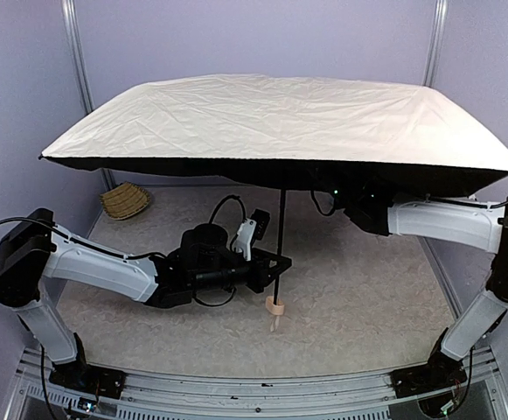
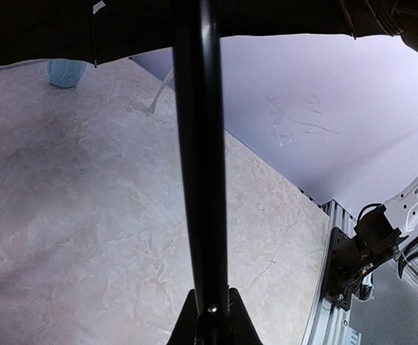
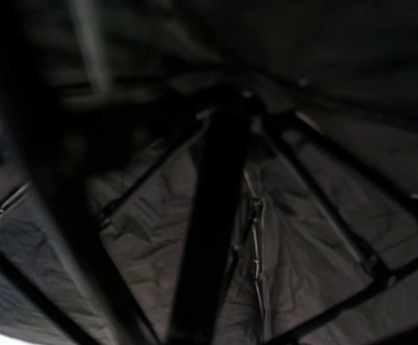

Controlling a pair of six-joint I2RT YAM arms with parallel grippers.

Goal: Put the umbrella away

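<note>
Open umbrella (image 1: pixel 280 122) stands mid-tabletop (image 1: pixel 367 289). Left gripper (image 1: pixel 275 273) is clamped on its shaft, low, just above the handle. Right gripper (image 1: pixel 351 206) is under the canopy; can't tell its finger state.

The umbrella (image 1: pixel 280 118) is hiding the right claw and part of the basket (image 1: pixel 124 201), and the right wrist view under it is looking too dark and blurry to tell.

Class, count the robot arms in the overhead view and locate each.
2. The left arm lies low at left, gripping the umbrella shaft; the right arm reaches under the canopy from the right.
</note>
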